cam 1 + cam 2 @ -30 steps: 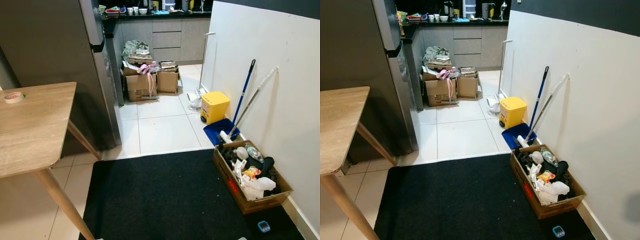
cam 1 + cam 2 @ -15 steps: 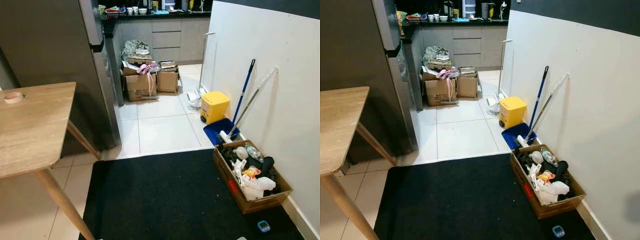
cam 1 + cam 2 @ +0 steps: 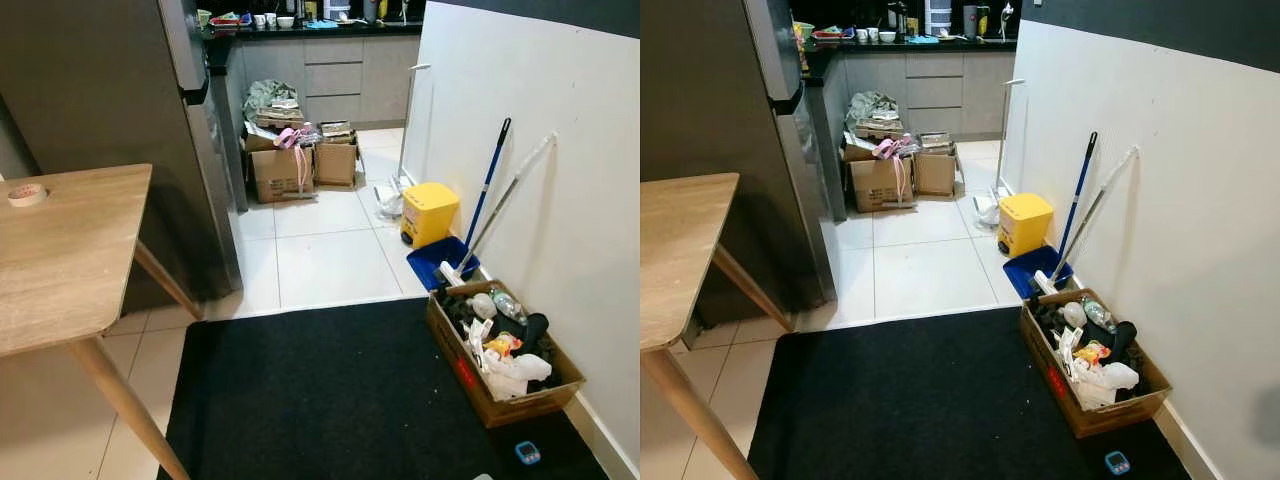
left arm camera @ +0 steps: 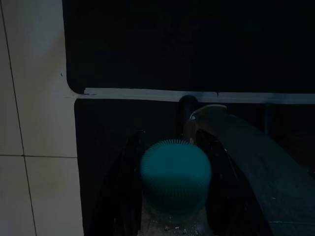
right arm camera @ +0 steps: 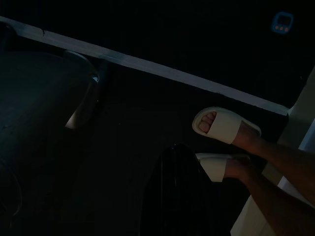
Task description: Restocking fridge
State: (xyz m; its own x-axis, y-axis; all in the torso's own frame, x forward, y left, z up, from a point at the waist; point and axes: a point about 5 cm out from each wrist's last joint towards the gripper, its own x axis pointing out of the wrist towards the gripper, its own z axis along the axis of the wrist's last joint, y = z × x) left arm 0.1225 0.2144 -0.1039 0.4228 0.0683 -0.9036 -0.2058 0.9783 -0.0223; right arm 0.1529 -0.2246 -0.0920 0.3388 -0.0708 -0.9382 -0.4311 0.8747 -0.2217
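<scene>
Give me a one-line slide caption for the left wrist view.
Left gripper holding a teal-capped bottle above the black mat beside white floor tiles.

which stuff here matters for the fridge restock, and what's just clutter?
Job:
fridge, door shut
teal-capped bottle in the left gripper

Clutter:
wooden table with tape roll
cardboard boxes
yellow bin
mop
blue dustpan
box of junk
black mat
person's slippered feet
</scene>
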